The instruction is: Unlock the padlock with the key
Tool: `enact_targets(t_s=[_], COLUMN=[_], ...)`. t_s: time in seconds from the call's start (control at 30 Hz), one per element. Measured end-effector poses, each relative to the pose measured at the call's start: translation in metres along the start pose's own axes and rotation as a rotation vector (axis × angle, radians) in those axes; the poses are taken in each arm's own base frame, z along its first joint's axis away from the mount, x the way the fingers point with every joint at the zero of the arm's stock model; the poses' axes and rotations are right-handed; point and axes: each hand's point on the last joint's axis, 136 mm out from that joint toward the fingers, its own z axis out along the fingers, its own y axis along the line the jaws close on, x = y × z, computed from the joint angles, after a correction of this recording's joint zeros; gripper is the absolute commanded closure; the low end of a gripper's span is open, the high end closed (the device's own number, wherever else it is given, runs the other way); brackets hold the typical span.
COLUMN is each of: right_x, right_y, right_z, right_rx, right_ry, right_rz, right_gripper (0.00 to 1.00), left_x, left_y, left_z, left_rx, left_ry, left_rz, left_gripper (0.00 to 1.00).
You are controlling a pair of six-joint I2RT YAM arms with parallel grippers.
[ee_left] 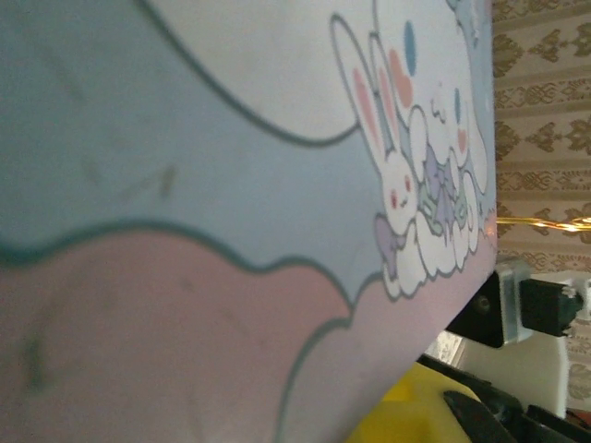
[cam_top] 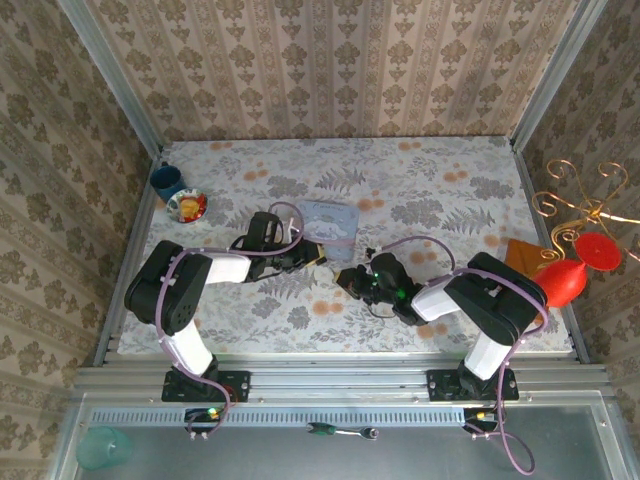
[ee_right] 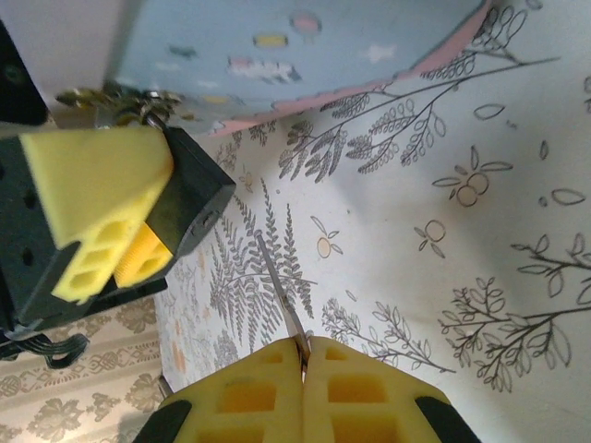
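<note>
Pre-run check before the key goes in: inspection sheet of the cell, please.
Surface: floral cloth, flat, no spills seen.
Job's things: padlock next to the blue box; key points toward it, not inserted.
Clutter: blue cup and small bowl far left; red bulb-shaped thing at the right edge.
Grippers: left gripper shut on the padlock; right gripper shut on the key.
Cables: cable loop on each arm, clear of the fingers.
Surroundings: wallpapered walls; gold wire stand; teal cup on the front ledge.
</note>
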Motion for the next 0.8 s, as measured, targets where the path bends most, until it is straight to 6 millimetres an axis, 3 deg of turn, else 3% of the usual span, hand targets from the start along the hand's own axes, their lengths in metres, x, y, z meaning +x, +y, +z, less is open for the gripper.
enact_targets(t_s=[0.3,0.8], right_x=[0.005,-0.004], right_y=[0.008,0.010], right_z=[0.003,0.002], right_rx=[-0.035,-0.054], right_ry=[0.016,-0.003], right_rz=[-0.003,0.002], right_gripper=[1.00,1.00], left_x=[-0.001,0.002], left_y=[-0.018,-0.013], left_z=[-0.001,0.003], left_rx=[0.087,0.098], left_ry=[0.017,0.039], left_rz=[0.014,0.006], left_gripper=[0.97,0.97])
